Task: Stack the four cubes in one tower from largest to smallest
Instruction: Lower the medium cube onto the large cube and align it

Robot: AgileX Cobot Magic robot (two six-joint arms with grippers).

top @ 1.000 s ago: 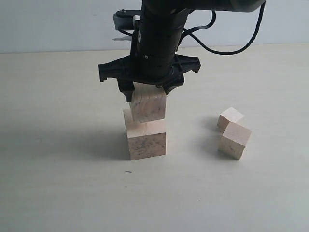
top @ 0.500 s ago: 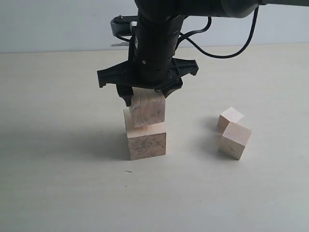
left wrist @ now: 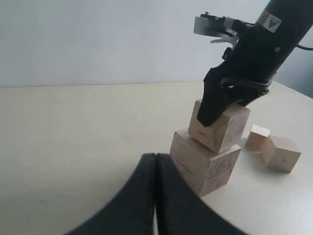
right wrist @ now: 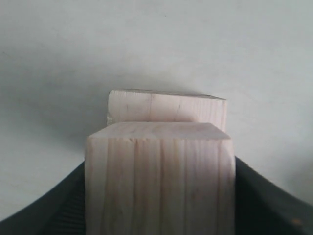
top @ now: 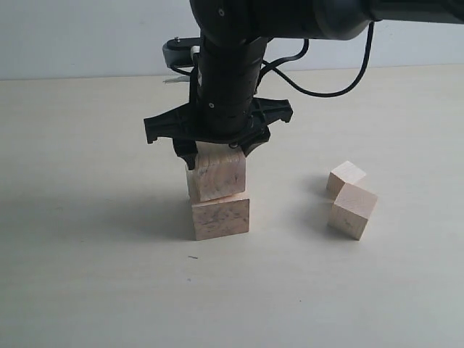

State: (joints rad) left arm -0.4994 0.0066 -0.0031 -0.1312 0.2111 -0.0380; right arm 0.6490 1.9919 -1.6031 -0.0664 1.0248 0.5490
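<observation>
Right claw (top: 218, 152) gripping second cube (top: 217, 177), tilted on largest cube (top: 221, 216)

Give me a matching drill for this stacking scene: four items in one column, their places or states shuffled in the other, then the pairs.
Column one
1. largest cube
2. second cube
3. smallest cube
4. left end effector

Column two
A. shut, holding nothing
B. loose on the table, beside the third cube
C. bottom of the stack, standing on the table
D. gripped by the right end effector, atop another cube

Pairs: 1-C, 2-D, 3-B, 4-A
</observation>
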